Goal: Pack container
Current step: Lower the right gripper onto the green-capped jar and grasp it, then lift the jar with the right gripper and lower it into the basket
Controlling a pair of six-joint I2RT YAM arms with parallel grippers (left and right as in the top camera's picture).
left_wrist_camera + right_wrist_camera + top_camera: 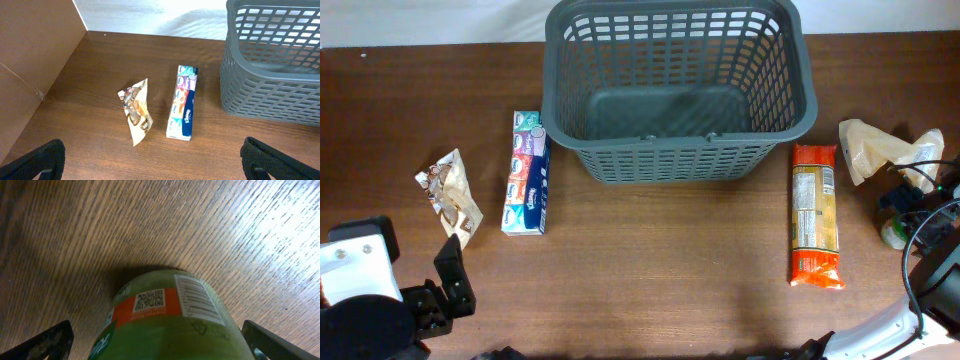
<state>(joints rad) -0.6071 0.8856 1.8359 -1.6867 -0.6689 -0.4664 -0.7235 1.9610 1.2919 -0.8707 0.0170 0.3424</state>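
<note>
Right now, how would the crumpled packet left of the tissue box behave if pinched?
Likely floppy: the crumpled packet looks like thin creased film. Probably light, so a push may just slide it. Lying flat, it shouldn't roll.

On my brown wooden table [650,260], a long tissue pack [527,173] lies on the left, with a crumpled snack pouch [451,195] further left. On the right I see an orange packet [815,214], a crumpled tan bag [880,148] farther right, and a green jar [165,320] with an orange label.
</note>
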